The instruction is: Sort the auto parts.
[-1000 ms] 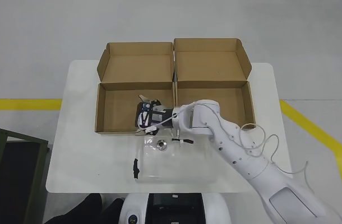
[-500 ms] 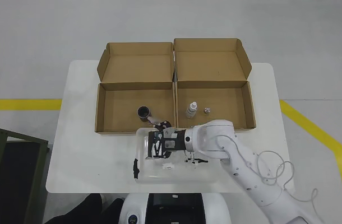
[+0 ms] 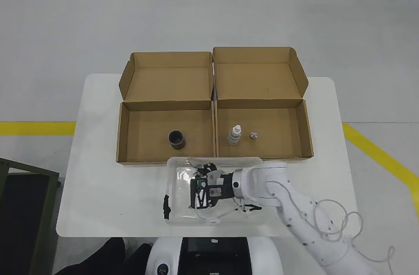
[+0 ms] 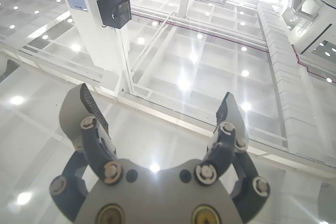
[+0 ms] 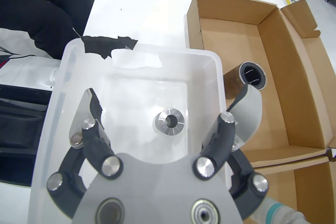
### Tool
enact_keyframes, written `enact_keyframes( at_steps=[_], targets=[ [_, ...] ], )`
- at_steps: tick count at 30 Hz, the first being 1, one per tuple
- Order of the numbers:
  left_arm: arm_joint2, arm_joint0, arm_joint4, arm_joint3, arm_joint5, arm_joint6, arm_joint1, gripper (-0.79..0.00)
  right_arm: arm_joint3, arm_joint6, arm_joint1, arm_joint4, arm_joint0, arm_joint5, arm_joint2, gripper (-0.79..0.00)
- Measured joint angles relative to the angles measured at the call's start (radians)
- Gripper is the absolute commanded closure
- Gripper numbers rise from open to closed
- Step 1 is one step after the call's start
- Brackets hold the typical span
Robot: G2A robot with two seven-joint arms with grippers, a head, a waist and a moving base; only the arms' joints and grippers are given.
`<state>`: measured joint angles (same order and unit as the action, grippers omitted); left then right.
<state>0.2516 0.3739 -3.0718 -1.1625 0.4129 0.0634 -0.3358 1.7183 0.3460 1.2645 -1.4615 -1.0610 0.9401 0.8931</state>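
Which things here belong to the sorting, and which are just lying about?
Job: ring in the bin; sleeve in the left box; white part and small metal piece in the right box; right pincer, open over the bin.
Lying about: black tape on the bin's rim; left pincer, open, facing the ceiling.

Too small from above to name: the pale part (image 3: 234,135) and tiny part (image 3: 253,135) in the right box (image 3: 281,130); hidden in that view beneath the right gripper (image 3: 194,195): much of the bin's (image 3: 244,160) floor; masked by bin wall and gripper in the right wrist view: the cylinder's (image 5: 233,79) lower end.
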Motion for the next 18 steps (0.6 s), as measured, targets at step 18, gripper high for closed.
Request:
enact_keyframes(
  at_steps=[18],
  targets=[
    [0.0, 0.0, 0.0, 0.0, 0.0, 0.0, 0.0, -0.785, -0.114, -0.02, -0.006, -0.048, 0.006, -0.056, -0.025, -0.566]
  ],
)
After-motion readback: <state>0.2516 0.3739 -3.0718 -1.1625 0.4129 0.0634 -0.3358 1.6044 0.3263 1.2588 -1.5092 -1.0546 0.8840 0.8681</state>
